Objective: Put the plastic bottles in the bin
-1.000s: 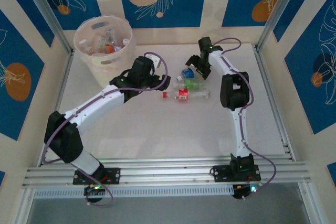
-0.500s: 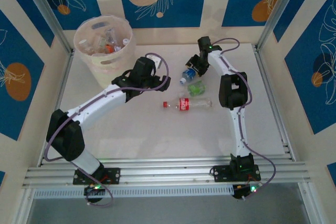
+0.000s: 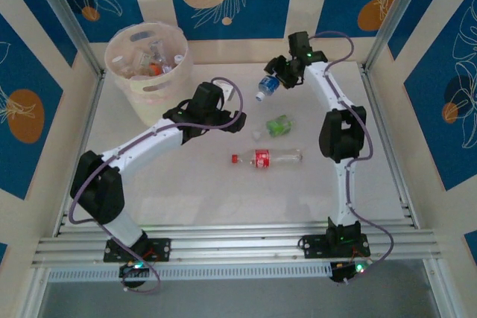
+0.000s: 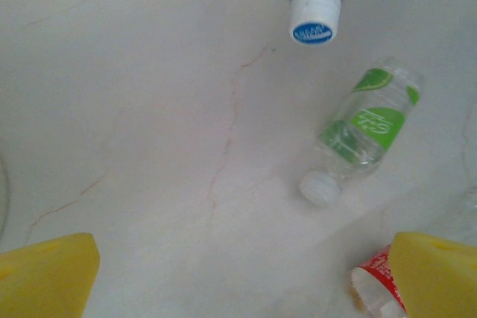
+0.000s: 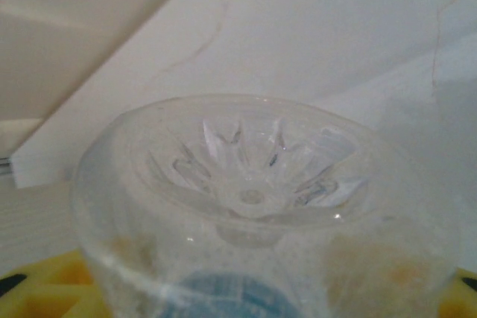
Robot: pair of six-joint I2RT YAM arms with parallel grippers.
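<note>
Toward one o'clock on the table (image 3: 223,191), seen from the top camera, the right gripper (image 3: 279,78) has its jaws pinched across the base end of the blue-label bottle (image 3: 265,88). We judge it clear of the surface. Its long axis runs one to seven o'clock, with the white cap dipped toward seven. On the right wrist camera, its ribbed clear base (image 5: 253,199) faces the lens.

Just right of centre lies the green-label bottle (image 3: 278,125). It is on its side, with its axis running eight to two and its cap toward eight. Below it lies the red-label bottle (image 3: 267,157), flat and close to nine-to-three, with its red cap at nine. The two are near each other but apart.

The bin (image 3: 176,80) stands at ten to eleven o'clock with several bottles inside.

The left gripper (image 4: 238,281) hangs over the middle with its jaws spread wide and holding nothing. On its wrist camera, one of its yellow fingers (image 4: 440,273) overlaps the red label.

Handling, as we judge it: these are thin clear plastic, probably empty and very light. The walls will likely dent under a hard squeeze, and the smooth round bodies can roll or slip. We would take each across the labelled mid-body, jaws square to the long axis, with a gentle squeeze.
</note>
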